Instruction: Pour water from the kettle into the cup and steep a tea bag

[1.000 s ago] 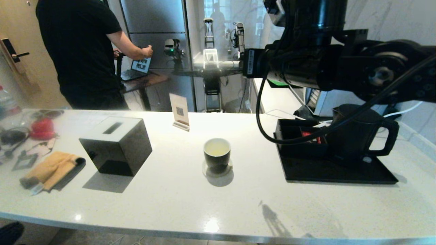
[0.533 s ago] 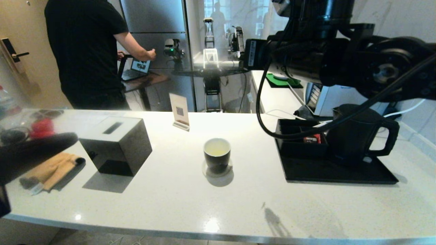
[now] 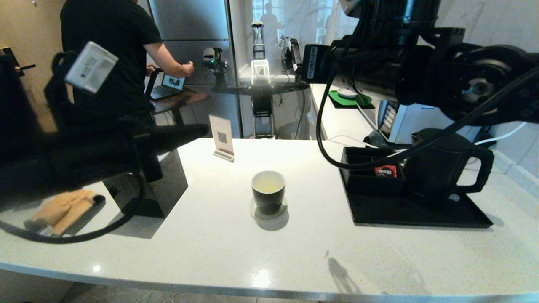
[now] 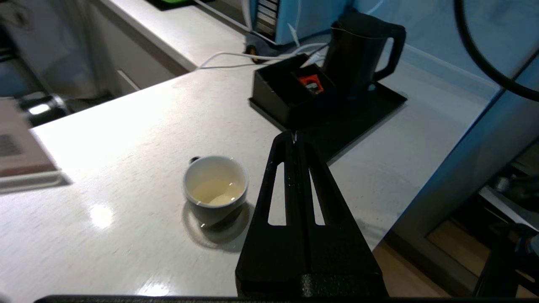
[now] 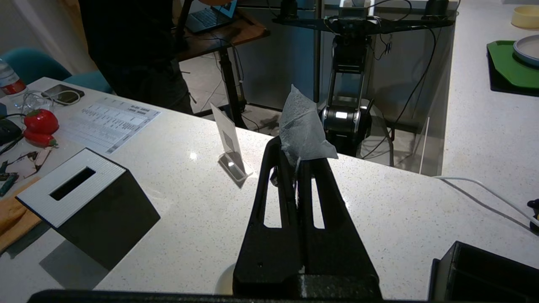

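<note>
The cup (image 3: 268, 191) stands mid-counter on a round coaster, with pale yellowish water (image 4: 212, 194) in its white inside. To its right the matte black kettle (image 3: 438, 166) rests on a black tray (image 3: 421, 212). My right gripper (image 5: 294, 160) is held high above the counter, shut on the pale greyish tea bag (image 5: 304, 128), which sticks out past its tips. My left gripper (image 4: 294, 136) hangs in the air left of the cup, shut with nothing in it. The left arm (image 3: 84, 155) fills the left of the head view.
A black cube box (image 5: 84, 202) with a slot stands at the left. A small sign card (image 3: 222, 136) is behind the cup. A red packet (image 3: 385, 170) lies in the tray's compartment. A person (image 3: 109, 63) stands behind the counter. Clutter lies at the far left.
My left arm has swung up from the lower left into the head view, now covering the black box. My right arm has shifted slightly.
</note>
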